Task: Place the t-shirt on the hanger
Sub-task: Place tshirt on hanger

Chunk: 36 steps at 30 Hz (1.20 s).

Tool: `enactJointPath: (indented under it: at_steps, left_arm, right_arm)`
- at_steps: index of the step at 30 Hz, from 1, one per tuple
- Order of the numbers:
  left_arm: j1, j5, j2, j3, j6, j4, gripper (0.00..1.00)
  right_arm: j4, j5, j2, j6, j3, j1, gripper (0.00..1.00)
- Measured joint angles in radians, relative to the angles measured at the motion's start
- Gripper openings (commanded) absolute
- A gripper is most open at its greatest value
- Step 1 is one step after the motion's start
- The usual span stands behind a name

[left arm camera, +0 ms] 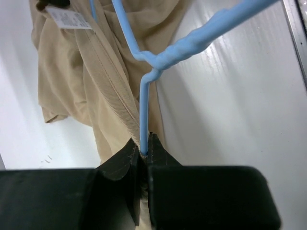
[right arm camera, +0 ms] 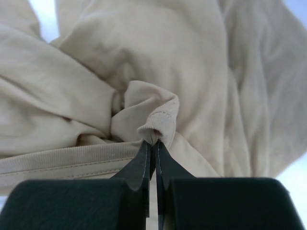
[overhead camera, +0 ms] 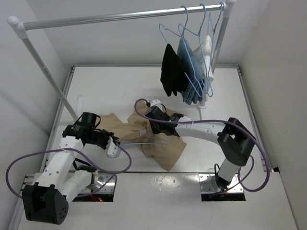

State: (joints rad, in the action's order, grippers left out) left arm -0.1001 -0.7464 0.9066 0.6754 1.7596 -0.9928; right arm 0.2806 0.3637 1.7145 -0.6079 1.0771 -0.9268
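The left gripper [left arm camera: 144, 151] is clamped on the hanger [left arm camera: 192, 40]: its 2 fingers are pressed together on the thin blue wire just below the twisted neck. The shirt's ribbed collar band runs down to the same fingertips; whether it is pinched too cannot be told. A white label [left arm camera: 69, 18] sits on the collar farther along.

From above, the left gripper [overhead camera: 113, 149] lies low over the table [overhead camera: 120, 86] at the shirt's left edge, and the hanger [overhead camera: 139, 143] shows as a faint blue line running right into the cloth.

The shirt [overhead camera: 163, 152] lies crumpled on the table between the 2 arms, near the front edge. The right gripper [overhead camera: 158, 125] is down on its upper part, jaws closed on a small rolled fold of shirt [right arm camera: 144, 57] fabric, with the cloth bunched around the pinch [right arm camera: 153, 143].

Beyond, a rail [overhead camera: 120, 17] carries more blue hangers with a black garment [overhead camera: 170, 72], a blue one [overhead camera: 190, 72] and a white one [overhead camera: 207, 48].
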Motion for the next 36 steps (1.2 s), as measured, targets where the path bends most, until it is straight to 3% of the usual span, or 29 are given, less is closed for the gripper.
enactJointPath:
  at_steps: [6, 10, 15, 19, 25, 28, 30, 32, 36]
  left_arm:
    - [0.001, 0.002, -0.001, -0.013, 0.059, -0.047, 0.0]
    - [0.001, 0.015, -0.009, -0.029, 0.092, -0.072, 0.0]
    - [0.001, 0.023, -0.019, -0.045, 0.082, -0.084, 0.0]
    - [0.001, 0.023, -0.021, -0.045, 0.066, -0.083, 0.0]
    - [0.001, 0.024, -0.032, -0.059, 0.059, -0.076, 0.0]
    - [0.001, 0.025, -0.032, -0.061, 0.056, -0.075, 0.0]
    - [0.001, 0.025, -0.031, -0.061, 0.056, -0.074, 0.0]
    - [0.001, 0.025, -0.031, -0.061, 0.056, -0.074, 0.0]
    - [0.001, 0.025, -0.031, -0.061, 0.056, -0.069, 0.0]
  right_arm:
    - [-0.066, -0.087, -0.003, 0.004, -0.035, 0.014, 0.02]
    - [-0.068, -0.132, 0.009, 0.003, -0.002, 0.023, 0.23]
    - [-0.056, -0.161, 0.128, 0.008, 0.148, 0.031, 0.4]
    - [-0.031, -0.174, 0.167, 0.019, 0.167, 0.042, 0.44]
    - [0.008, -0.19, 0.157, 0.048, 0.167, 0.053, 0.59]
    - [0.029, -0.191, 0.138, 0.06, 0.167, 0.054, 0.58]
    - [0.043, -0.189, 0.12, 0.068, 0.167, 0.054, 0.46]
    - [0.05, -0.184, 0.103, 0.069, 0.168, 0.055, 0.4]
    - [0.072, -0.19, 0.095, 0.071, 0.19, 0.06, 0.4]
